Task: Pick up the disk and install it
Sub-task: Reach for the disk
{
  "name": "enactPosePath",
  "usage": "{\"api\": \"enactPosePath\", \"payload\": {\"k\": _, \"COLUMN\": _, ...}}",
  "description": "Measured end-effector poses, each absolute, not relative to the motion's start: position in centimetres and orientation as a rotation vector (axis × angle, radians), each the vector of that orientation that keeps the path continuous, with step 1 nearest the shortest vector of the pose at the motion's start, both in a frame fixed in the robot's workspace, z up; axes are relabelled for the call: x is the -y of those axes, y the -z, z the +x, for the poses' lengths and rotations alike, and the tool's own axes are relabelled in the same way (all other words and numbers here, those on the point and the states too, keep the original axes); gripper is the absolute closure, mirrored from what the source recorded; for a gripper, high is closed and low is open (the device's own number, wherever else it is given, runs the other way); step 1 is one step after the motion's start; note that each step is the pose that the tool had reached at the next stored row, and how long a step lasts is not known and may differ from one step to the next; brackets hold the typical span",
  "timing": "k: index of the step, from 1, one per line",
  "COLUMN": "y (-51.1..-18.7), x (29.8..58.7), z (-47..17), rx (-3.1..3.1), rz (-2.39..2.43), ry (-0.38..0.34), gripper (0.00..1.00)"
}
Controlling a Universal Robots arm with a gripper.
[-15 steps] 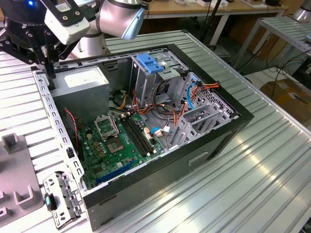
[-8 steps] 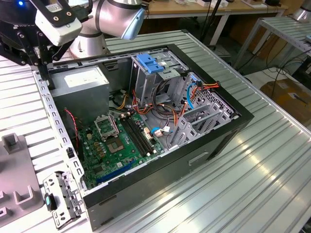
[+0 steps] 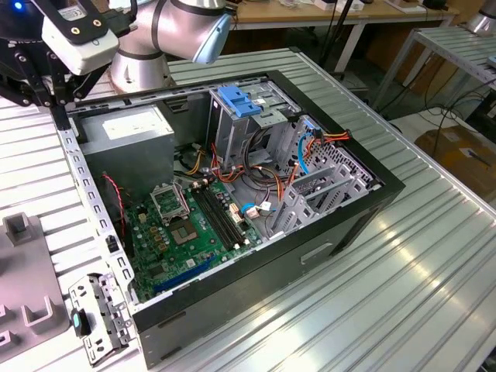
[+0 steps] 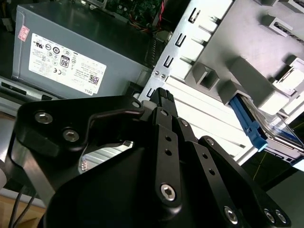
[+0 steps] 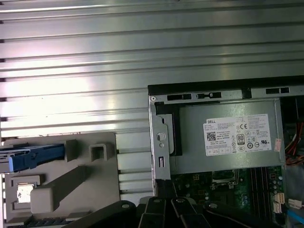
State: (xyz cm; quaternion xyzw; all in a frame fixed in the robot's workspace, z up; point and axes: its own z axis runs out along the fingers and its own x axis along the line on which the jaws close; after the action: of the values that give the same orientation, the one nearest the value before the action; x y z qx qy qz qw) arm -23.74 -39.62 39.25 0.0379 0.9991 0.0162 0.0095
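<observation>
Slatted metal desk (image 3: 403, 294) carries the open computer case (image 3: 310, 256), lying on its side with the circuit board (image 3: 194, 225) exposed. The arm (image 3: 178, 27) is over the far corner, at the exterior view's left. Inside the case, the grey power box (image 3: 128, 132) with a white sticker sits at that same end, and the grey drive cage (image 3: 232, 116) with a blue top stands next to it. A grey plastic holder (image 5: 57, 190) lies on the desk just outside the case wall. The disk (image 5: 29, 157) sits in that holder, blue bracket edge showing in both wrist views. My tool (image 4: 162, 99) hangs over the case rim between the power box and the holder, apart from the disk. The tool is together, with nothing in it.
</observation>
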Motion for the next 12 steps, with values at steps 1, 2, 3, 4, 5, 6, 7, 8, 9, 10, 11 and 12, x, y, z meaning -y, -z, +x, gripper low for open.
{"api": "enactPosePath", "payload": {"k": 1, "y": -39.2, "x": 39.6, "z": -23.9, "rx": -3.12, "rz": 0.118, "ry": -0.051, "gripper": 0.89}}
{"api": "enactPosePath", "payload": {"k": 2, "y": -39.2, "x": 39.6, "z": -24.2, "rx": -3.12, "rz": 0.118, "ry": -0.051, "gripper": 0.89}}
{"api": "enactPosePath", "payload": {"k": 3, "y": -39.2, "x": 39.6, "z": -24.4, "rx": -3.121, "rz": 0.118, "ry": -0.05, "gripper": 0.89}}
{"api": "enactPosePath", "payload": {"k": 4, "y": -39.2, "x": 39.6, "z": -24.6, "rx": -3.121, "rz": 0.118, "ry": -0.051, "gripper": 0.89}}
{"api": "enactPosePath", "payload": {"k": 5, "y": -39.2, "x": 39.6, "z": -24.7, "rx": -3.121, "rz": 0.118, "ry": -0.05, "gripper": 0.89}}
{"api": "enactPosePath", "payload": {"k": 6, "y": -39.2, "x": 39.6, "z": -24.9, "rx": -3.121, "rz": 0.118, "ry": -0.051, "gripper": 0.89}}
{"api": "enactPosePath", "payload": {"k": 7, "y": -39.2, "x": 39.6, "z": -25.1, "rx": -3.122, "rz": 0.118, "ry": -0.05, "gripper": 0.89}}
{"api": "enactPosePath", "payload": {"k": 8, "y": -39.2, "x": 39.6, "z": -25.3, "rx": -3.122, "rz": 0.118, "ry": -0.05, "gripper": 0.89}}
{"api": "enactPosePath", "payload": {"k": 9, "y": -39.2, "x": 39.6, "z": -25.5, "rx": -3.122, "rz": 0.118, "ry": -0.05, "gripper": 0.89}}
{"api": "enactPosePath", "payload": {"k": 10, "y": -39.2, "x": 39.6, "z": -25.8, "rx": -3.122, "rz": 0.118, "ry": -0.051, "gripper": 0.89}}
{"api": "enactPosePath", "payload": {"k": 11, "y": -39.2, "x": 39.6, "z": -25.9, "rx": -3.122, "rz": 0.118, "ry": -0.05, "gripper": 0.89}}
{"api": "enactPosePath", "payload": {"k": 12, "y": -39.2, "x": 39.6, "z": -26.1, "rx": -3.123, "rz": 0.118, "ry": -0.05, "gripper": 0.89}}
